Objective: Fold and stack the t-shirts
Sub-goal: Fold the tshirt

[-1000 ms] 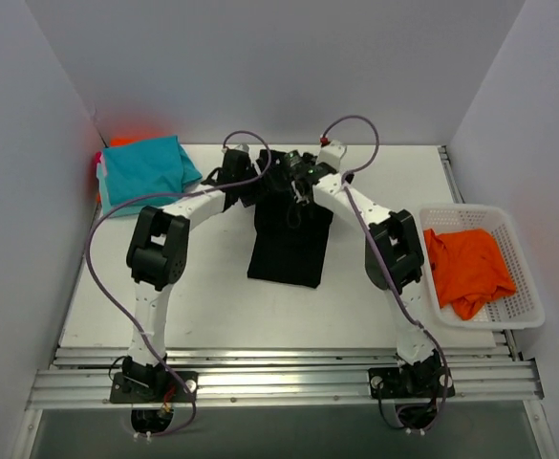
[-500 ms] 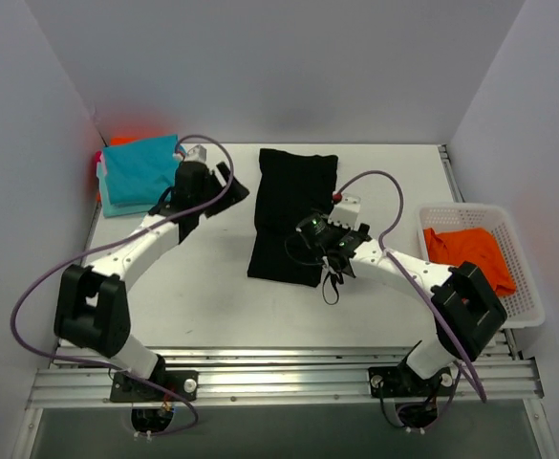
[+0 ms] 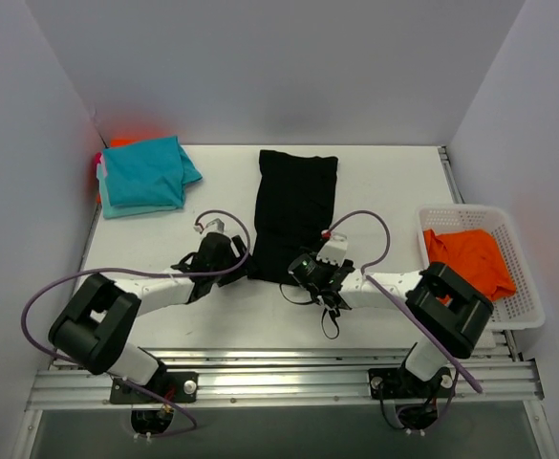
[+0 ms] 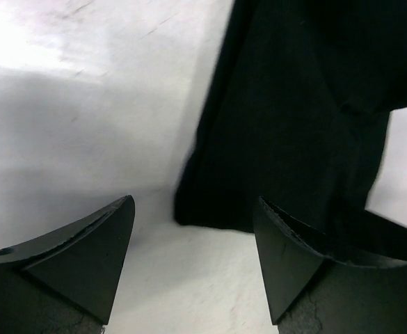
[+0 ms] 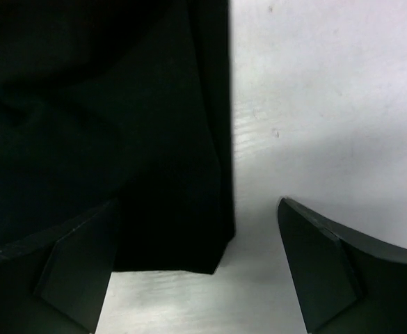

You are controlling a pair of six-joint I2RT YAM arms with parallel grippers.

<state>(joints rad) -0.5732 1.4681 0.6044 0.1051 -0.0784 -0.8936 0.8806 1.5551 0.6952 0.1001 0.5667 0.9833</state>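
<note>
A white table top (image 3: 394, 191) carries the work. At its middle a large black cloth t-shirt (image 3: 296, 206), narrowed to a long strip, is laid flat. Well to its left, toward the back, a stack of folded teal cloth t-shirts (image 3: 143, 174) is seen, w/ pink and orange edges beneath. To its right a white lattice plastic basket (image 3: 526, 304) holds a crumpled bright orange t-shirt (image 3: 468, 263). The left gripper (image 3: 239, 260) is set at the strip's near-left corner, the right gripper (image 3: 305, 272) at its near-right corner — both spread wide, nothing held. Step judged: the end-to-end fold of the strip, not yet begun. Next, prob.: both near corners to be pinched through all layers, lifted together and carried toward the far hem — evenly, so the layers are not dragged apart.
</note>
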